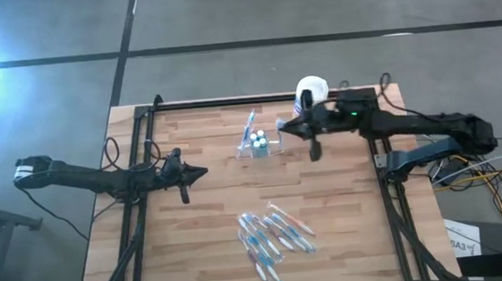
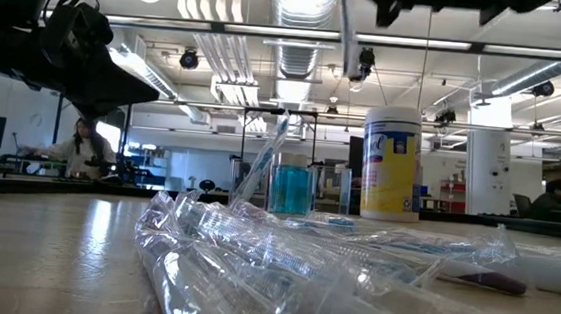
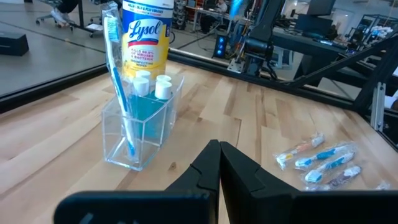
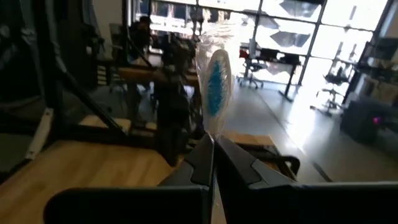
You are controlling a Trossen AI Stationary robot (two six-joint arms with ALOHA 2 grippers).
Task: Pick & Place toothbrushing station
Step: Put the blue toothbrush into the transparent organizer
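Station point(image 3: 142, 121): one toothbrush point(image 3: 118, 74), four capped tubes point(image 3: 155, 84).

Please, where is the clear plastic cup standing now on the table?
In the high view the clear plastic cup stands at the table's far middle, left of the yellow canister and beyond the wrapped toothbrushes.

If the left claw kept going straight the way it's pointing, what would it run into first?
Most likely the clear plastic cup holding a blue toothbrush. From the left claw, shut and empty, it sits ahead but slightly off to one side, so the claw might just pass beside it; depth is unclear.
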